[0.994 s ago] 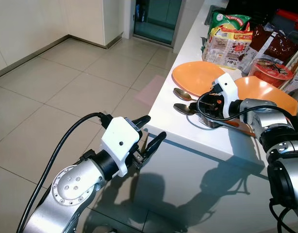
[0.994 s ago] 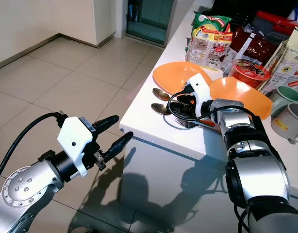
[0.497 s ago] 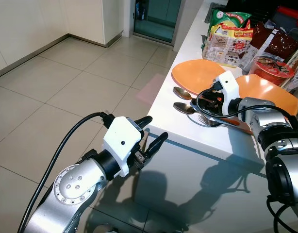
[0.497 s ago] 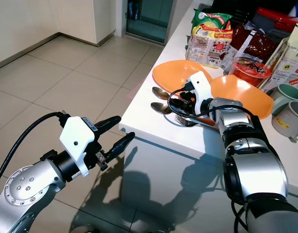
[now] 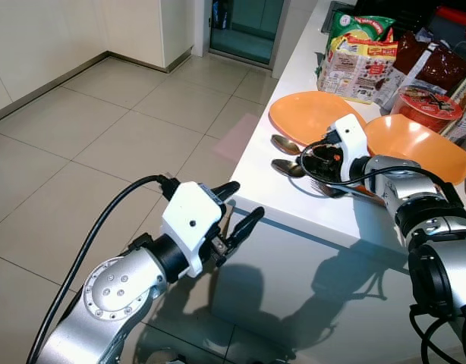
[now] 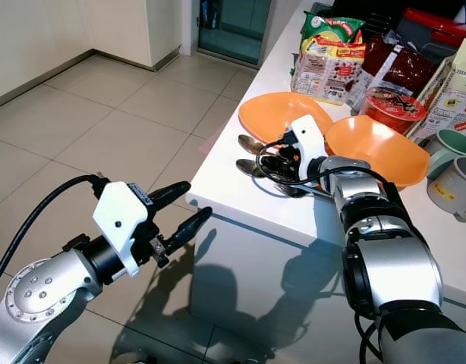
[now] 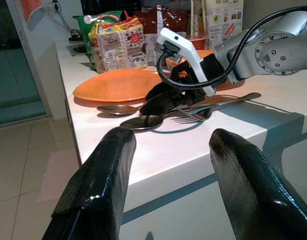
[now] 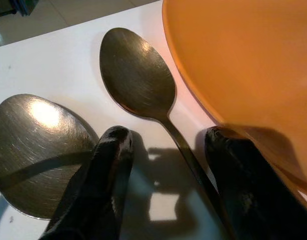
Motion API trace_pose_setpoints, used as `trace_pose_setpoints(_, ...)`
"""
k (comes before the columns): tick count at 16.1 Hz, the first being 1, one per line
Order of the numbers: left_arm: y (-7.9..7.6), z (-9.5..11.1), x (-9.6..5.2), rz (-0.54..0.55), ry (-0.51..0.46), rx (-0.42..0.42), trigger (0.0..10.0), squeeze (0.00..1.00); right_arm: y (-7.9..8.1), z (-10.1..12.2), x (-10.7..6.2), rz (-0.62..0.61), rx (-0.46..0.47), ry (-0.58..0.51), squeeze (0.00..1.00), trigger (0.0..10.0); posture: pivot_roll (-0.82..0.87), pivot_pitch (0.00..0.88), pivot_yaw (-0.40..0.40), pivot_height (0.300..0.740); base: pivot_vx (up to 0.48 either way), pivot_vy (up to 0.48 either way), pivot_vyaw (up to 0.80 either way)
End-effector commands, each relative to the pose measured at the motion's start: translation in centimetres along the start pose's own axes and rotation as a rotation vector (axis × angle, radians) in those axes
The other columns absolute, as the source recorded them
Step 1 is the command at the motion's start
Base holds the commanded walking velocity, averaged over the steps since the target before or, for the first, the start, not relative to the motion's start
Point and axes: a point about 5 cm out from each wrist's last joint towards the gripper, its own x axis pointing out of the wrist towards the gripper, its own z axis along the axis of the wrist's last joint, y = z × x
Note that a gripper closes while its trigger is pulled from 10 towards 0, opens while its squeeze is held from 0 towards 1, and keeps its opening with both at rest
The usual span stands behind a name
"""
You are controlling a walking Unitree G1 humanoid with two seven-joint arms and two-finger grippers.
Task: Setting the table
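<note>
Two metal spoons lie on the white counter (image 5: 278, 205) beside a flat orange plate (image 5: 309, 114): one (image 5: 282, 142) by the plate's rim, the other (image 5: 288, 167) nearer the counter edge. A fork (image 7: 193, 116) lies just to their right. My right gripper (image 5: 309, 157) is low over the spoons and open. In the right wrist view its fingers (image 8: 111, 160) straddle the handle of the plate-side spoon (image 8: 138, 75) without pinching it. My left gripper (image 5: 244, 205) hovers open and empty off the counter's near corner, above the floor.
An orange bowl (image 5: 415, 144) sits right of the plate, behind my right wrist. Snack packets (image 5: 358, 61), a red noodle cup (image 5: 424, 102) and two mugs (image 6: 453, 144) crowd the back of the counter. Tiled floor (image 5: 104, 129) stretches to the left.
My right gripper has slid from over the fork towards the spoons and now straddles a spoon handle. The left arm has barely moved.
</note>
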Motion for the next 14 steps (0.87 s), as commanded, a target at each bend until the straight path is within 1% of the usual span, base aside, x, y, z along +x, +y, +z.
trace_pose_setpoints(1,-0.31,0.48,0.12,-0.022,-0.013,0.010,10.0,0.00,-0.38,-0.28,-0.25,-0.021,0.006,0.030,0.00,0.0,0.17,0.080,-0.130,0.740,0.000,0.000,0.00)
trace_pose_setpoints(7,-0.32,0.38,0.15,-0.018,-0.009,0.011,10.0,0.00,-0.43,-0.71,-0.44,0.000,0.002,0.062,0.00,0.0,0.17,0.069,-0.131,0.740,0.000,0.000,0.00)
trace_pose_setpoints(14,-0.24,0.35,0.40,-0.024,-0.012,0.014,10.0,0.00,-0.55,-0.67,-0.59,0.007,0.004,0.058,0.00,0.0,0.16,0.055,-0.126,0.740,0.000,0.000,0.00)
